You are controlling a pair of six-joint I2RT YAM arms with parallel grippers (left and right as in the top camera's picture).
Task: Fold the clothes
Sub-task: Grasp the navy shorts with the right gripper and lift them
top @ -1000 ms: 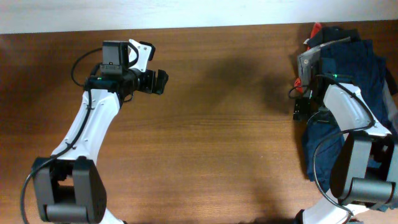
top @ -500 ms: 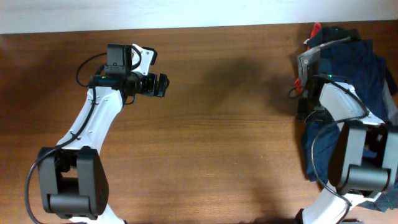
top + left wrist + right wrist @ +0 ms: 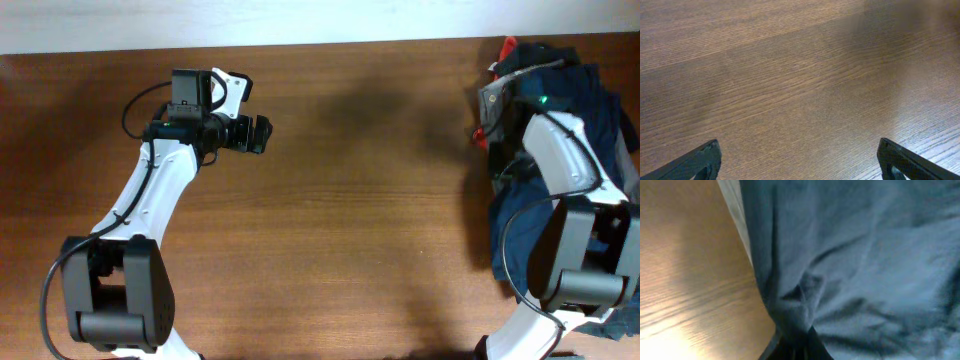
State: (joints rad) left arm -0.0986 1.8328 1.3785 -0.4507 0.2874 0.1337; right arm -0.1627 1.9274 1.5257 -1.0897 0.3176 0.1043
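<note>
A brown wooden table [image 3: 360, 230] fills the view. A red garment [image 3: 509, 46] and a grey one [image 3: 495, 97] lie at its right edge.

shorts [image 3: 865, 255]: plain dark navy | bench [image 3: 380, 220]: brown, streaked wood grain | red cloth [image 3: 509, 45]: at shorts' upper-left corner | grey cloth [image 3: 495, 97]: left of shorts

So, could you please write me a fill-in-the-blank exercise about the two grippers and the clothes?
1. The left gripper stands wide ____ over the table.
2. The right gripper is ____ on a fold of the shorts.
3. The shorts are dark ____ in colour.
4. In the overhead view, the pile of clothes lies on the table's ____ side.
Missing words: open; shut; blue; right.
</note>
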